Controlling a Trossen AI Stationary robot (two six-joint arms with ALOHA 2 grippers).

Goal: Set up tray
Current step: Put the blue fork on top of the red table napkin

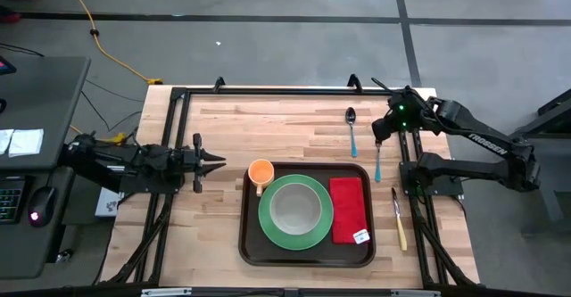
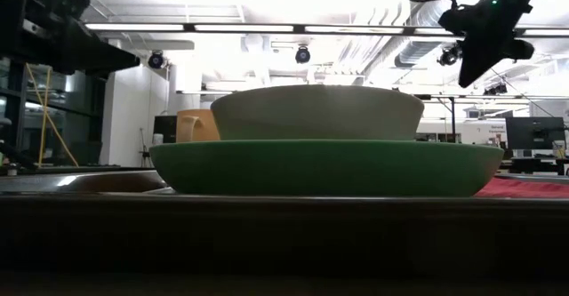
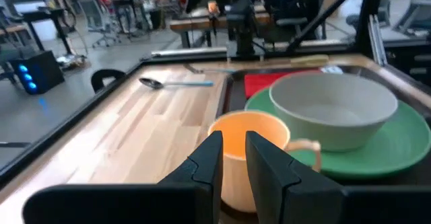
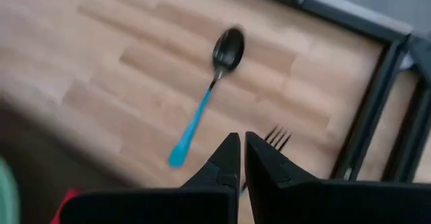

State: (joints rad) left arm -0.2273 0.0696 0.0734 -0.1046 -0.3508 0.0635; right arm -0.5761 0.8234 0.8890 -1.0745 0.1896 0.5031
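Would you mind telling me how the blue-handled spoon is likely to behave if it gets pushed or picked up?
The spoon looks thin and rigid, so it should stay stiff and feel light. It lies flat on the bare wooden table, so a sideways push would probably slide or spin it. Its low handle may be awkward to pinch.

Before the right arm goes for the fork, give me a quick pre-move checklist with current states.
1. Tray holds green plate, bowl, orange cup, red napkin: ok.
2. Right gripper above the fork: ok.
3. Right fingers open for a grasp: not ok, shut.
4. Spoon lies apart from the fork: ok.
5. Left gripper waits left of the tray: ok.
6. Knife still off the tray: ok.
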